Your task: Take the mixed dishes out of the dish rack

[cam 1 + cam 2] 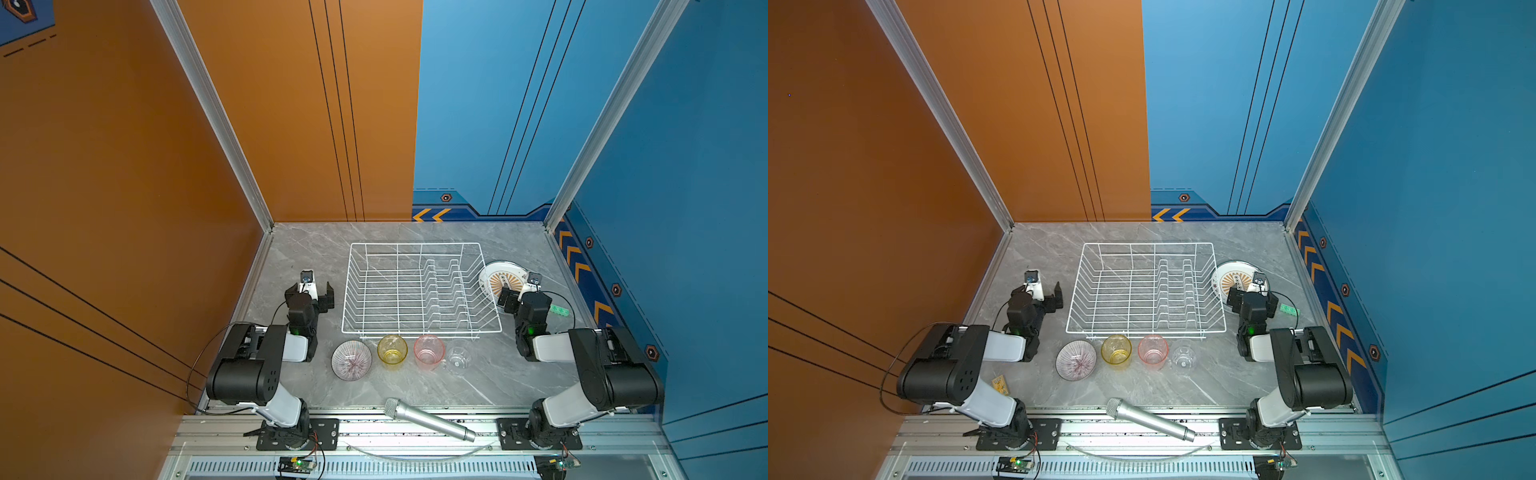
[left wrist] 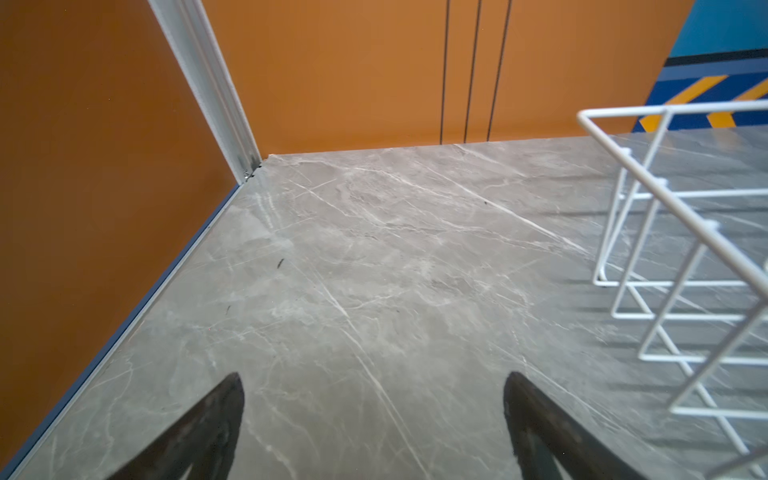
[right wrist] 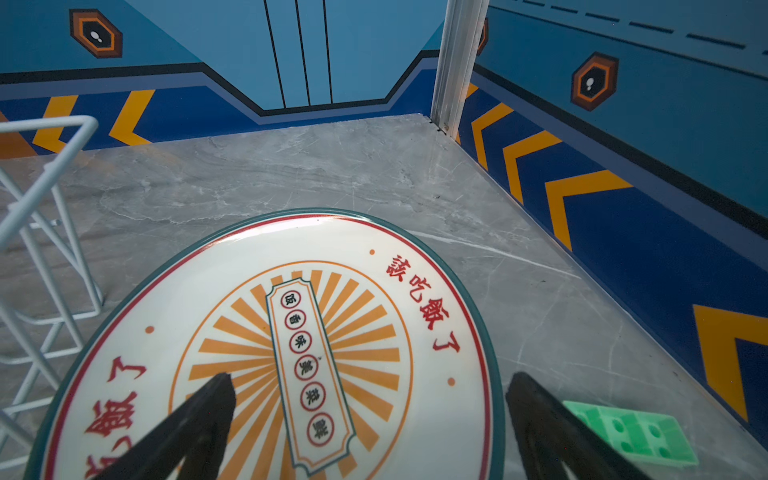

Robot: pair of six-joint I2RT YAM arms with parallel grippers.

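The white wire dish rack (image 1: 419, 286) (image 1: 1144, 286) stands empty mid-table. Just right of it lies a white plate with orange rays (image 1: 496, 275) (image 3: 291, 332), on top of a low stack. My right gripper (image 1: 519, 291) (image 3: 370, 377) hovers open over the plate's near edge, one finger above the pattern and one outside the rim. In front of the rack stand a striped bowl (image 1: 351, 360), a yellow tumbler (image 1: 392, 350), a pink tumbler (image 1: 429, 351) and a clear tumbler (image 1: 458, 357). My left gripper (image 1: 311, 291) (image 2: 374, 375) is open over bare table, left of the rack.
A silver microphone (image 1: 428, 419) lies across the table's front edge. A green block (image 1: 559, 310) (image 3: 631, 432) sits right of the right gripper, near the blue wall. A small yellow card (image 1: 1000, 384) lies by the left arm. Walls close three sides.
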